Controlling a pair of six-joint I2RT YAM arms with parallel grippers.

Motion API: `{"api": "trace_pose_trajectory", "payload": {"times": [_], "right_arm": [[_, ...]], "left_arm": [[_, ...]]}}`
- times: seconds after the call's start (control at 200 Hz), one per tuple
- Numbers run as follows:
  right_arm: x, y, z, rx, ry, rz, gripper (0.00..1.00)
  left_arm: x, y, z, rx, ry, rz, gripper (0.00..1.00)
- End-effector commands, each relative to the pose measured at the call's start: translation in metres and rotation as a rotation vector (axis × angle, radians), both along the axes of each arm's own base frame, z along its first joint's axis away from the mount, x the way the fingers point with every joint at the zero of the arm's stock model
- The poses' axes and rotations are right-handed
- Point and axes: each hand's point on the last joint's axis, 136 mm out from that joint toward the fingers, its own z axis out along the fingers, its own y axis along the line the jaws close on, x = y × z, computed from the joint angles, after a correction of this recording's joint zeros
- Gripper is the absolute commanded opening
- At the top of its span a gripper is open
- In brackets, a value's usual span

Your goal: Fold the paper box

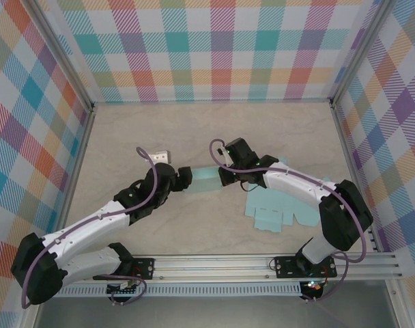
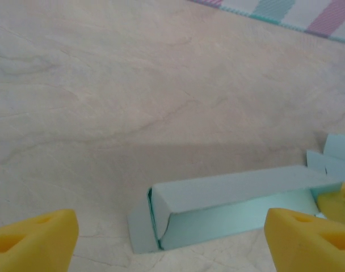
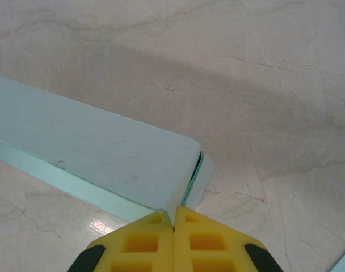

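One paper box [image 1: 204,180] on desk [image 1: 194,137]: at 3 o'clock of left claw [image 1: 185,179], which is spread; at 9 o'clock of right claw [image 1: 224,176], which is pressed together. Flat blanks [image 1: 276,212] at box's 4 o'clock.

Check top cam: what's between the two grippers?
The paper box, folded into a long bar, lies on the table between the left gripper and the right gripper. The top external view shows it.

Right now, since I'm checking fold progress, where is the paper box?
In the top view, the light-blue paper box lies at the middle of the table, between the left tool and the right tool.
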Motion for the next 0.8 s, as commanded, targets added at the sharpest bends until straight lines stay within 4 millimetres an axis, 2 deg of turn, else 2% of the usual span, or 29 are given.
{"api": "trace_pose_trajectory", "payload": {"times": [0.0,0.125,0.26,0.535,0.66,0.794], "right_arm": [[-0.013,-0.001,-0.01,-0.026,0.05,0.014,0.0],[-0.013,-0.002,-0.011,-0.03,0.049,0.014,0.0],[-0.013,-0.002,-0.011,-0.034,0.049,0.012,0.0],[-0.014,-0.002,-0.013,-0.025,0.057,0.0,0.0],[-0.016,-0.002,-0.007,-0.006,0.058,-0.005,0.13],[-0.018,-0.002,0.01,0.035,0.044,-0.02,0.33]], "left_arm": [[0.011,0.005,0.005,0.017,0.009,0.092,0.87],[0.025,-0.004,-0.008,0.037,0.058,0.095,0.85],[0.033,-0.008,-0.032,0.055,0.124,0.109,0.79],[0.022,0.004,-0.078,0.085,0.199,0.163,0.71],[0.014,0.012,-0.1,0.112,0.231,0.18,0.67],[0.009,0.015,-0.116,0.109,0.244,0.198,0.62]]}}
